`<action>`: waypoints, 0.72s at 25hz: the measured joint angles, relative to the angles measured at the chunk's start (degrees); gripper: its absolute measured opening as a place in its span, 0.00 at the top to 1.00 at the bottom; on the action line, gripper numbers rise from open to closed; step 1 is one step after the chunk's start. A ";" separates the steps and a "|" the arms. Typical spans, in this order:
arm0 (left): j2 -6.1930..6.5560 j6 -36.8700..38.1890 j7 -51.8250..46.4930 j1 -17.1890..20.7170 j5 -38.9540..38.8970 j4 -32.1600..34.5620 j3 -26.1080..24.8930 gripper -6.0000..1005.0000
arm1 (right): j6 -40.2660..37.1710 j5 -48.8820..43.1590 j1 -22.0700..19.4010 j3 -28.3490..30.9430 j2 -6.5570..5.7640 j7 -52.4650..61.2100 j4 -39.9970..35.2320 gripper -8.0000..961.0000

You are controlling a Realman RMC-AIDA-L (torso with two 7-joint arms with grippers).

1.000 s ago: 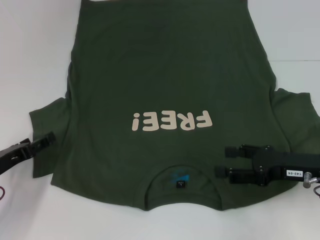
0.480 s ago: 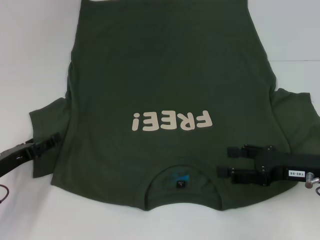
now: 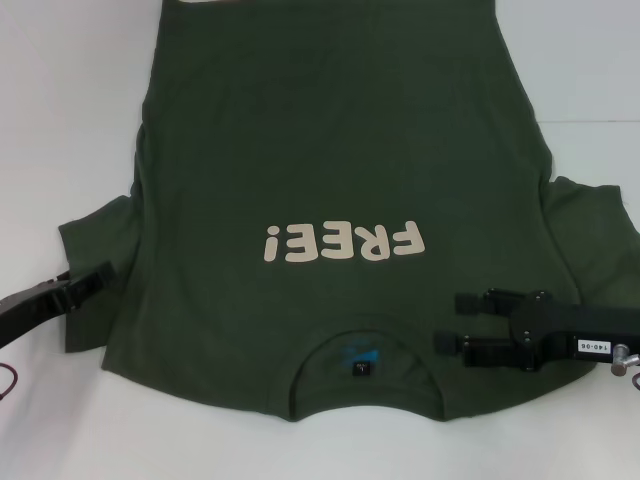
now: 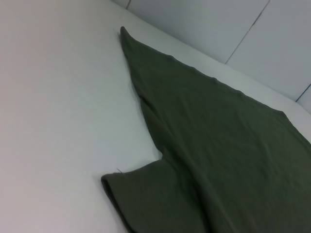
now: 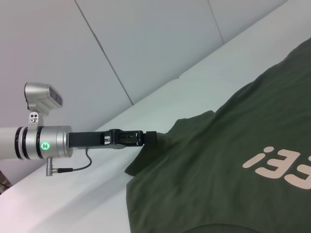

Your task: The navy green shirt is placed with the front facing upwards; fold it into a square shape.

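The navy green shirt lies flat on the white table with its front up. Its cream "FREE!" lettering reads upside down, and the collar with its blue label is nearest me. My left gripper sits low at the outer edge of the shirt's left sleeve. The right wrist view shows that same gripper touching the sleeve's edge. My right gripper is open and hovers over the shoulder just right of the collar, holding nothing. In the left wrist view the sleeve lies flat.
The white table shows on both sides of the shirt and along the near edge. The right sleeve spreads toward the table's right side. A pale panelled wall stands behind the left arm.
My left gripper nudged a little toward the sleeve and then eased slightly back. The right gripper shifted a touch to the right. The shirt has not moved.
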 joint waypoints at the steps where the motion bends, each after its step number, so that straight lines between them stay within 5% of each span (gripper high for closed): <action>1: 0.00 -0.01 -0.06 -0.06 0.04 0.05 -0.01 0.19 | -0.03 0.00 0.00 0.00 0.01 0.01 -0.02 0.06; 18: 0.15 -0.89 -0.69 -0.59 0.39 0.10 0.38 0.86 | -0.04 0.00 -0.09 0.00 0.09 -0.04 -0.02 0.06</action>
